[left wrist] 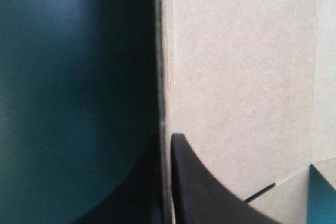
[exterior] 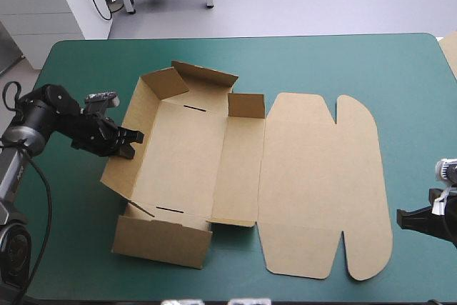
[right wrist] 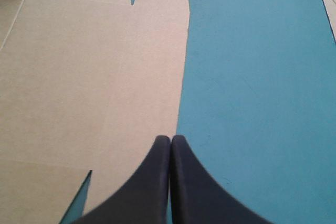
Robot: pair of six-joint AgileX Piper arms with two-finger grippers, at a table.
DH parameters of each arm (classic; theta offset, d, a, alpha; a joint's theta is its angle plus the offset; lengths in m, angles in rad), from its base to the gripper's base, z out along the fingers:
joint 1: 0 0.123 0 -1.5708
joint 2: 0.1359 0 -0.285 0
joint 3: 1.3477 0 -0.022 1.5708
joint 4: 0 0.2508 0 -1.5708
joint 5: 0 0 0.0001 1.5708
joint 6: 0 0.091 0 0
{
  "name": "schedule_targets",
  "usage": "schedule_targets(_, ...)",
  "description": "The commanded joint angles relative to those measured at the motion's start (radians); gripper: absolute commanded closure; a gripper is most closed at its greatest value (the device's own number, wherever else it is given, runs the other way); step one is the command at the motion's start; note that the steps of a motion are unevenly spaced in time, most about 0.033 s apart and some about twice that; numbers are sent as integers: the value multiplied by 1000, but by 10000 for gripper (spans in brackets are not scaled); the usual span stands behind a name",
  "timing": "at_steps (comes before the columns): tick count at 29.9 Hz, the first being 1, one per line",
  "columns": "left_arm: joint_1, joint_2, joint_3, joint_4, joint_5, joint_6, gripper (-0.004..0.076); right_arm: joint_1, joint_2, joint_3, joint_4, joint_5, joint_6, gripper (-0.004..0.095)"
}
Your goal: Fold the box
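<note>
Starting big: teal-green surface point(exterior: 321, 55), smooth and matte, with the brown box point(exterior: 189, 158) parked on it a bit left of centre. Plain brown board, stiff-looking, dull finish, crisp scored creases and clean cut edges.

Reckon about a third of the way through, judging by the walls.
- **Already up:** near wall point(exterior: 161, 241) standing as a broad panel, far wall point(exterior: 207, 76) raised with a corner flap swung inward, and a short flap point(exterior: 246, 105) upright by the lid hinge.
- **Half up:** left wall point(exterior: 120, 173), leaning outward.
- **Not touched at all:** lid point(exterior: 318, 183), dead flat toward the right side, with rounded lobes on the outer edge and narrow notches cut between panels.
- **Left to do, presumably:** squaring that left wall, tucking tabs into the two thin slots point(exterior: 194, 108) in the floor, and sorting the side flaps.

Left end effector point(exterior: 131, 142): clamped onto the left wall, black fingers point(left wrist: 210, 192) all but together with the board edge pinched between, one outside and one inside. Looks like the working arm for this step.

Right end effector point(right wrist: 170, 140): fully closed, tips meeting in a point, gripping nothing. Parked near the right edge of the surface, apart from the box and aimed at the lid's rounded edge.
</note>
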Motion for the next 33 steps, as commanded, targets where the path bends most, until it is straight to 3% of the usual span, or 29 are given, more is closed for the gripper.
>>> schedule_targets(1, -101, -33, -158, 200, 78, -8, 731, -5, 5, -23, -25, -8, -3, 929)
schedule_targets(7, -352, 6, -321, 562, 74, 11, 731, -5, 5, -23, -10, -8, -6, 929)
schedule_targets(12, -530, 66, -358, 833, 26, 26, 731, -5, 5, -23, 29, -8, -50, 929)
schedule_targets(19, -649, 181, -358, 1131, -2, 13, 731, -5, 5, -21, 51, -8, -50, 929)
schedule_targets(28, -717, 243, -358, 1302, -264, -111, 731, -5, 5, -21, 70, -8, -50, 929)
schedule_targets(33, -766, 241, -358, 1490, -315, -155, 731, -5, 5, -21, 70, -8, -50, 929)
